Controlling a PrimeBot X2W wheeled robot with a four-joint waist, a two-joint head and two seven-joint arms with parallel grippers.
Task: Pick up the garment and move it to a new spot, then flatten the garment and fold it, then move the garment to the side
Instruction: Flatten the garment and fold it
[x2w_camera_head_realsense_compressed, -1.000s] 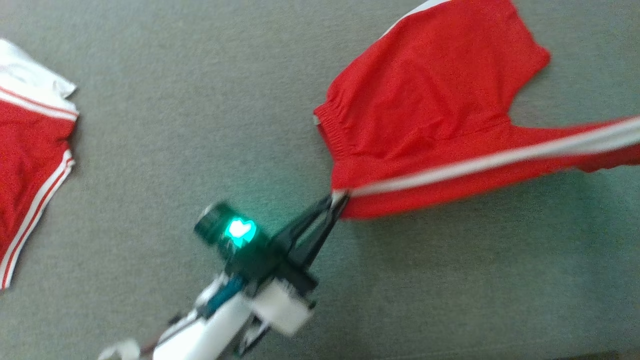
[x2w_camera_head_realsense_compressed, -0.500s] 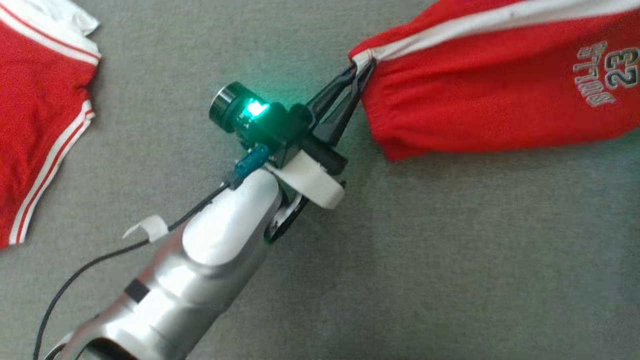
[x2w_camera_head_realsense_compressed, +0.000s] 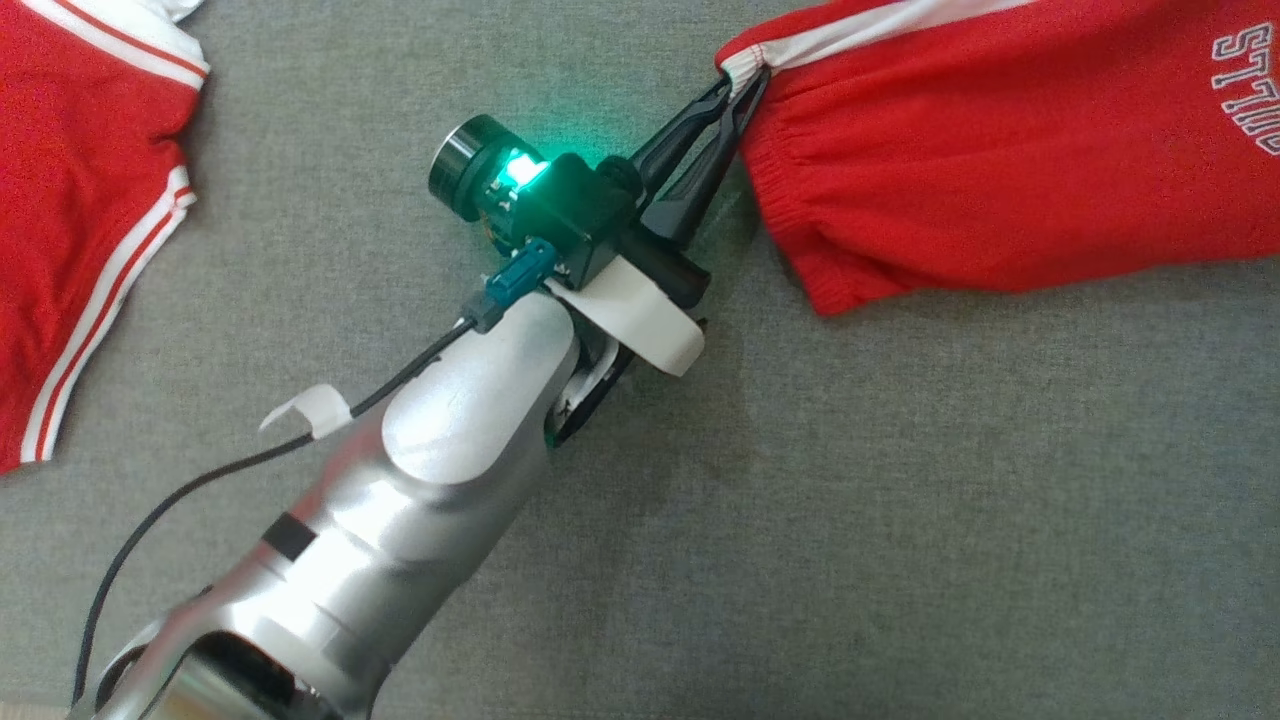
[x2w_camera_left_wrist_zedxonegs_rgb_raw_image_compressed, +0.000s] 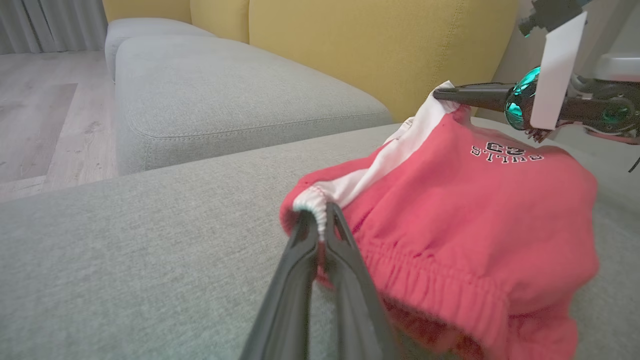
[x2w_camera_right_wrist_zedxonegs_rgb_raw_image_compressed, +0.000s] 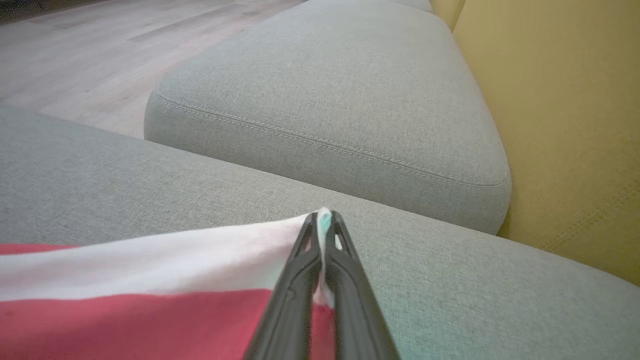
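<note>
Fabric, grey and close-woven, covers the cushion (x2w_camera_head_realsense_compressed: 900, 520) we work over. The shorts (x2w_camera_head_realsense_compressed: 1000, 170), red with a white side stripe, are held between our two grippers; their lower part rests on the cushion. Our left gripper (x2w_camera_head_realsense_compressed: 745, 82) has its fingers pressed together on the elastic waistband corner. Our right gripper (x2w_camera_right_wrist_zedxonegs_rgb_raw_image_compressed: 324, 220) pinches the far end of the white stripe. A second garment (x2w_camera_head_realsense_compressed: 80, 200), red and white, lies flat well to the left. Beyond, a second grey cushion (x2w_camera_left_wrist_zedxonegs_rgb_raw_image_compressed: 225, 90) meets a yellow backrest (x2w_camera_left_wrist_zedxonegs_rgb_raw_image_compressed: 375, 45), with a pale wood floor (x2w_camera_left_wrist_zedxonegs_rgb_raw_image_compressed: 45, 115) and a curtain (x2w_camera_left_wrist_zedxonegs_rgb_raw_image_compressed: 50, 25) behind.
</note>
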